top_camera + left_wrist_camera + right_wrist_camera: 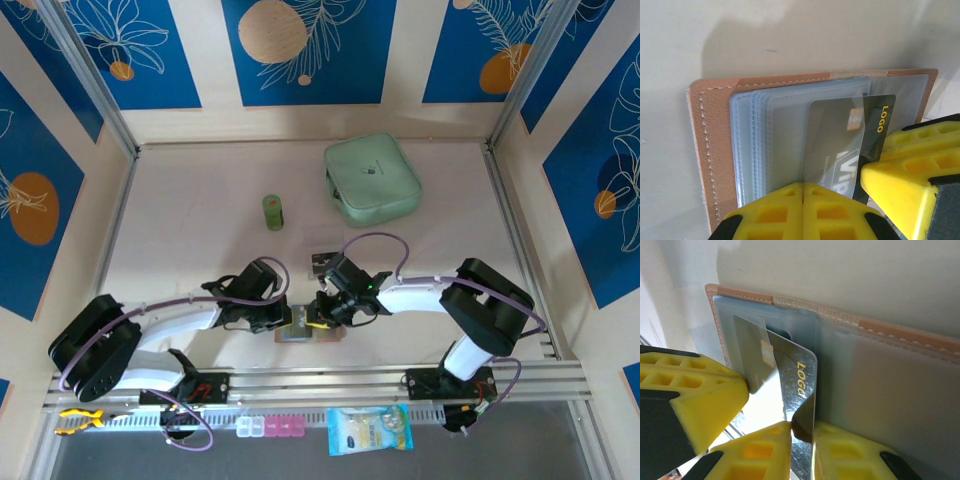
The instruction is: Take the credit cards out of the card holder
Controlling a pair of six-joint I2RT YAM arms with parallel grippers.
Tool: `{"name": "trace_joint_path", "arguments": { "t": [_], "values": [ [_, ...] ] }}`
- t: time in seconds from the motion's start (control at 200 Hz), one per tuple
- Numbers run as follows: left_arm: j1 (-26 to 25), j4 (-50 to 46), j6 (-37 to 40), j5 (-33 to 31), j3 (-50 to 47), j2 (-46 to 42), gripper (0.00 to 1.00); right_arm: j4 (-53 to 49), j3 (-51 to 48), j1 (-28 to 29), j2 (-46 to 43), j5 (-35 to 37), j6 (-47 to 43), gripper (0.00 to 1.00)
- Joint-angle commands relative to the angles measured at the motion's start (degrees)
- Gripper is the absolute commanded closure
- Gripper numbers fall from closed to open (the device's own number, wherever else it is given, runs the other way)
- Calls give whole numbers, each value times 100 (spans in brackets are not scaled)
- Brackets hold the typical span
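The card holder [318,334], tan-pink with clear grey sleeves, lies open on the table near the front edge, between both grippers. A dark credit card [879,125] printed "LOGO" sticks partly out of one clear sleeve. My right gripper [802,427] is closing on the free end of this card [801,382]. My left gripper [803,187] is shut, its joined tips resting on the sleeves of the card holder [710,130] just left of the card. In the top view the left gripper [285,320] and the right gripper [320,316] almost meet over the holder.
A large mint-green zip case [372,178] lies at the back right and a small green cylinder [273,212] stands at the back middle. A small dark item [322,262] lies behind the right gripper. A pill box [270,427] and a packet [368,428] sit below the rail.
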Motion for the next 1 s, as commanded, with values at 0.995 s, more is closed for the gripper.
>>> {"name": "trace_joint_path", "arguments": {
  "t": [0.995],
  "values": [
    [-35, 70, -111, -23, -120, -106, 94, -3154, 721, -1169, -1800, 506, -2747, 95]
  ]
}}
